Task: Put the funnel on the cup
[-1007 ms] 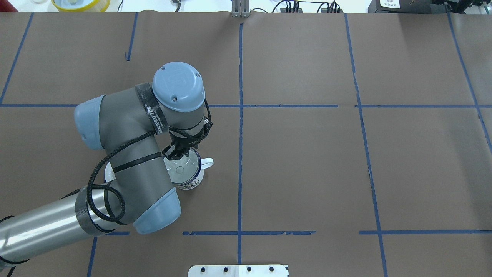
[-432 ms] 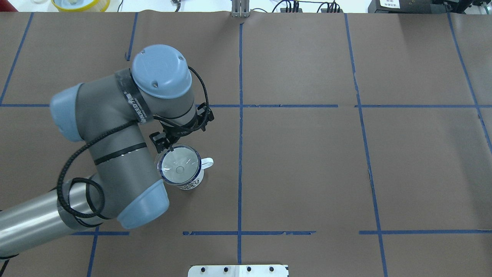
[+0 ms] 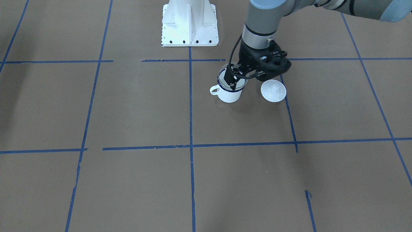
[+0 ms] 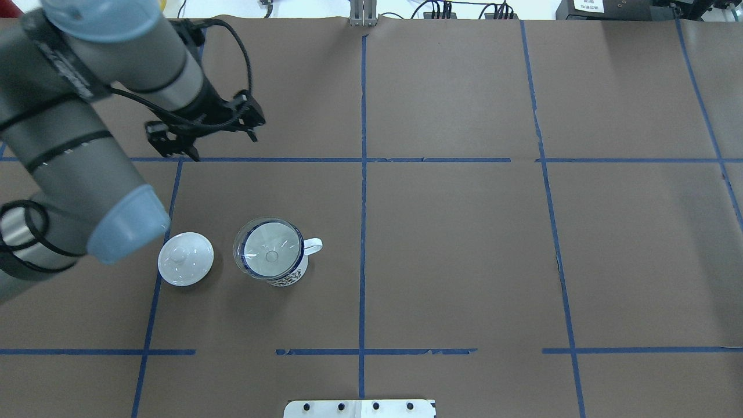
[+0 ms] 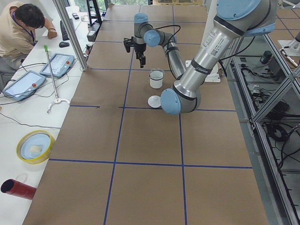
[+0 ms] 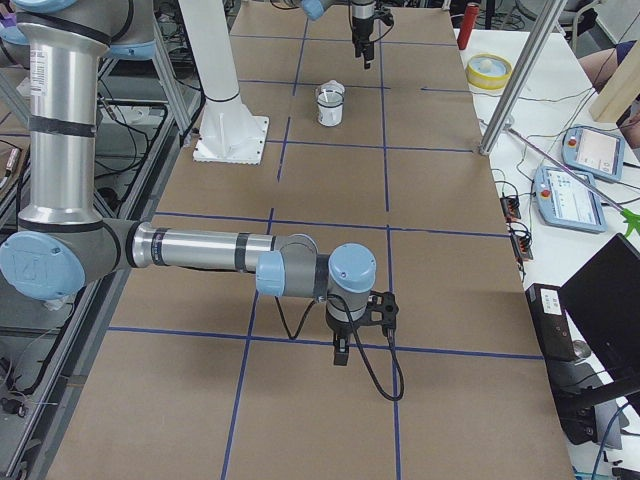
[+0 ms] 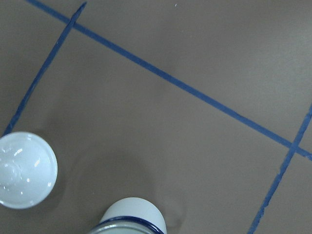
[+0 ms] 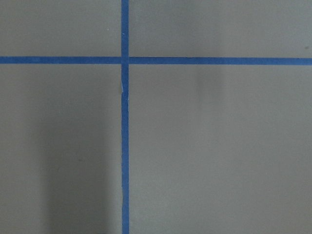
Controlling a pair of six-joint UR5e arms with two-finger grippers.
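The clear funnel (image 4: 268, 248) sits in the mouth of the white mug (image 4: 288, 278) with the dark blue rim, its handle pointing to the view's right. The mug also shows in the front-facing view (image 3: 228, 96) and at the bottom edge of the left wrist view (image 7: 132, 214). My left gripper (image 4: 174, 146) is open and empty, raised well above the table, beyond the mug and to its left. My right gripper (image 6: 340, 352) hangs over bare table far from the mug. It is open.
A white domed lid with a knob (image 4: 186, 266) lies on the table just left of the mug. It also shows in the left wrist view (image 7: 24, 170). The white robot base (image 3: 190, 24) stands at the near edge. Blue tape lines cross the brown table.
My left gripper let go of the funnel's rim, opened and rose away to the far left. The funnel stays on the mug. The lid has come into view.
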